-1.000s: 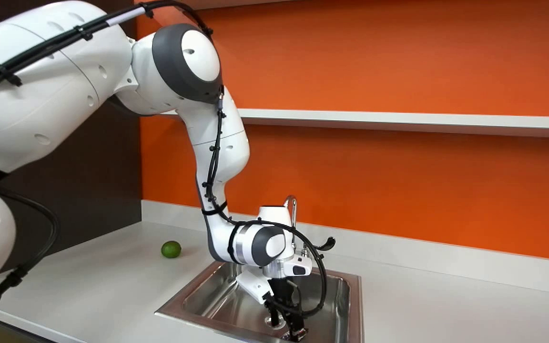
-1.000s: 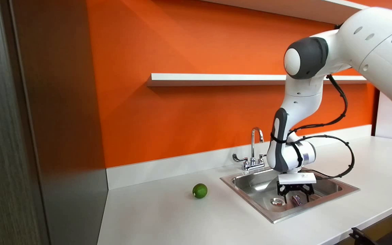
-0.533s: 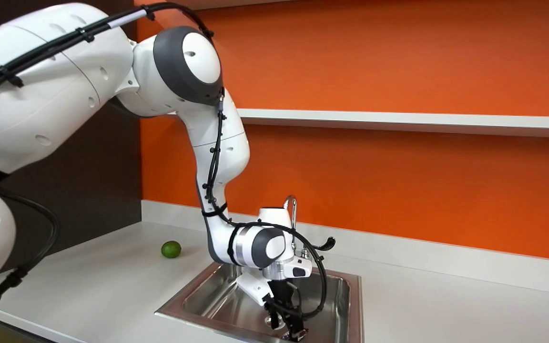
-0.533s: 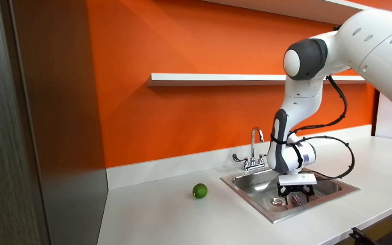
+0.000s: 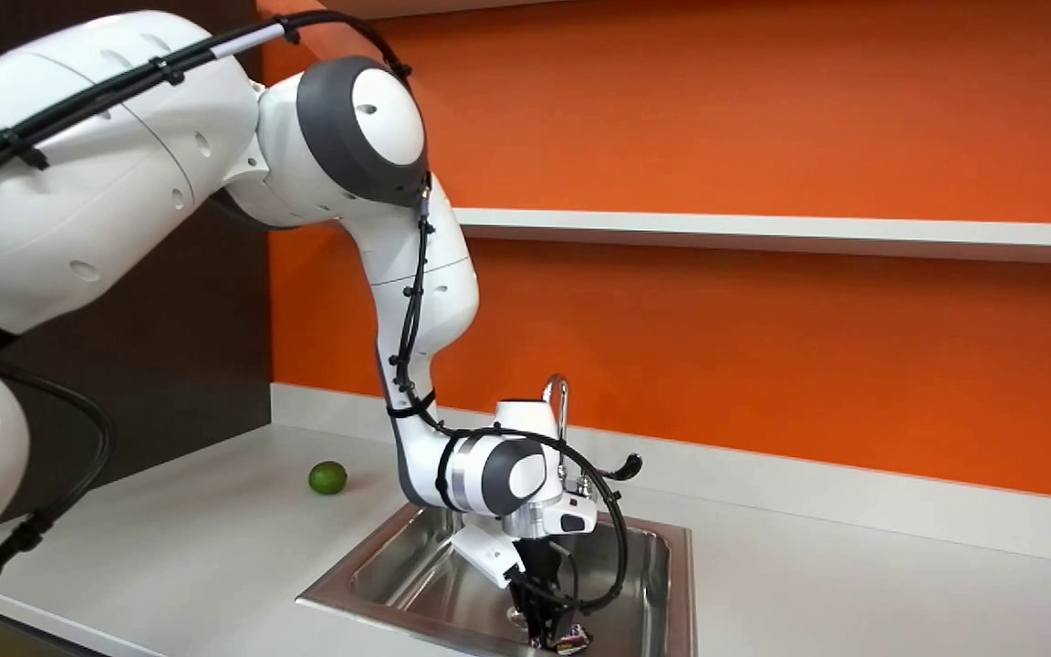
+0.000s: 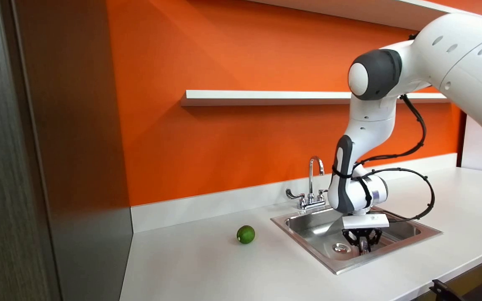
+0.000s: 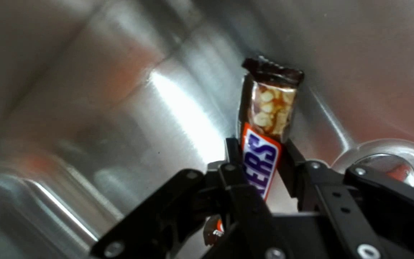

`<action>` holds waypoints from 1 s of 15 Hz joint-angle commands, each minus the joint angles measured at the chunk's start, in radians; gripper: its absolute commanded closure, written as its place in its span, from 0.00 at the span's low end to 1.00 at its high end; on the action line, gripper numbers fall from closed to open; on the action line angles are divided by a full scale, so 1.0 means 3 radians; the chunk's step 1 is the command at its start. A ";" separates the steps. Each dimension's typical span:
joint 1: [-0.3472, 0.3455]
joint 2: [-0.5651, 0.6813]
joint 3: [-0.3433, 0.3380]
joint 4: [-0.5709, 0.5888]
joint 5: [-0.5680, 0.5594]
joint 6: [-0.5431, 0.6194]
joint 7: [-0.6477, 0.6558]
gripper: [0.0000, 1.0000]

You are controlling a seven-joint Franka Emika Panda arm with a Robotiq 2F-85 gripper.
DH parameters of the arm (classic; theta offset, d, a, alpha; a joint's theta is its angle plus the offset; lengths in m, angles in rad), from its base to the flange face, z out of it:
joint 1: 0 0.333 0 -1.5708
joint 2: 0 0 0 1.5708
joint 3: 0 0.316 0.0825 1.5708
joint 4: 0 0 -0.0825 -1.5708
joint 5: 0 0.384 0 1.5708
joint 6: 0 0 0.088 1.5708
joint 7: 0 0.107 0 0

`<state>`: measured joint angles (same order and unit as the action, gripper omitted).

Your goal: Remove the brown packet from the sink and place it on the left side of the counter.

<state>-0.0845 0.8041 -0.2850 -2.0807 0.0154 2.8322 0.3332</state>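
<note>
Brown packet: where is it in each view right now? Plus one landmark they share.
Wrist view: brown packet right of centre, between the fingers of the gripper.
In an exterior view: brown packet near the bottom edge, right of centre.
In an exterior view: brown packet lower right.
Shared landmark: the drain, left of the packet in both exterior views, right of it in the wrist view.

A flat orange wall (image 6: 224, 142) fills the back in both exterior views, crossed by a long white shelf (image 6: 266, 95) with darker shading beneath it. A pale upper shelf (image 6: 349, 11) shows near the top edge. A dark brown panel (image 6: 73, 125) meets the wall at a corner, tinged with orange reflection. A white splashback (image 6: 207, 211) runs along the wall's foot.
</note>
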 commanded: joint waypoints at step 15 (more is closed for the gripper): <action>0.0313 -0.0437 -0.0169 -0.0233 -0.0132 -0.0188 -0.0184 0.96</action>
<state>-0.0439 0.7623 -0.3001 -2.0866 0.0064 2.8166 0.2902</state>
